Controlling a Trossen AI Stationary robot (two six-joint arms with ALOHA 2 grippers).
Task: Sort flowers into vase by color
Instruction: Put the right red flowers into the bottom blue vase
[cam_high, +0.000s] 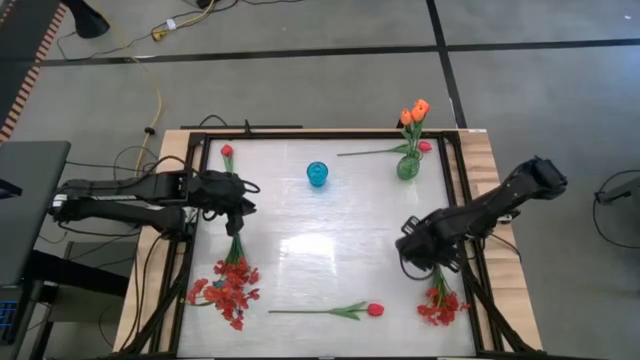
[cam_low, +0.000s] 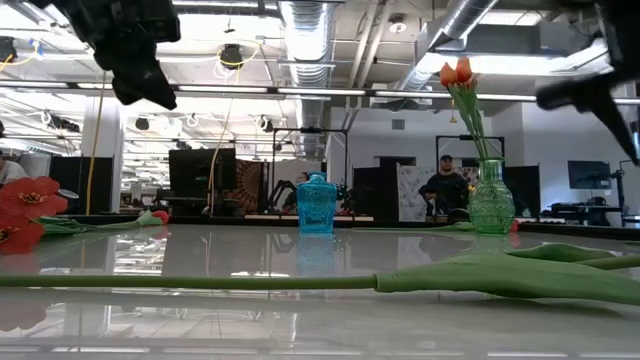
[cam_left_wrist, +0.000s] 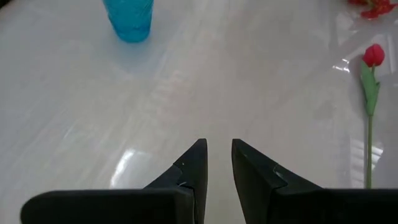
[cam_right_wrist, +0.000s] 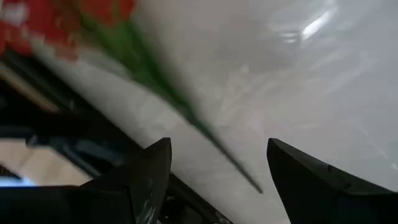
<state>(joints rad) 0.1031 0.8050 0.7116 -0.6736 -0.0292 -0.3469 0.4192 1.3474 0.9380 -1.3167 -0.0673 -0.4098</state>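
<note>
- Nearest the low camera, a red-pink tulip (cam_low: 500, 272) lay flat on the white table (cam_high: 320, 230), its long green stem running across the front; from above it sat near the front edge, bud to the right.
- A large spray of red blossoms (cam_high: 228, 287) lay at the front left corner, its stem reaching up toward the left gripper.
- The left gripper (cam_high: 240, 205) hovered above the table's left side, over that stem's upper end, its fingers (cam_left_wrist: 189, 171) nearly together with a narrow gap, holding nothing.
- A smaller red spray (cam_high: 440, 305) lay at the front right.
- The right gripper (cam_high: 418, 250) hung above the stem of this spray, its fingers (cam_right_wrist: 149, 168) spread wide apart and empty.
- A green glass vase (cam_high: 408, 166) stood at the back right, holding orange tulips (cam_high: 414, 112).
- A pink bud on a green stem (cam_high: 385, 151) lay just beside that vase.
- A blue glass vase (cam_high: 317, 174) stood empty at the back centre.
- A single red bud (cam_high: 227, 152) lay at the back left.
</note>
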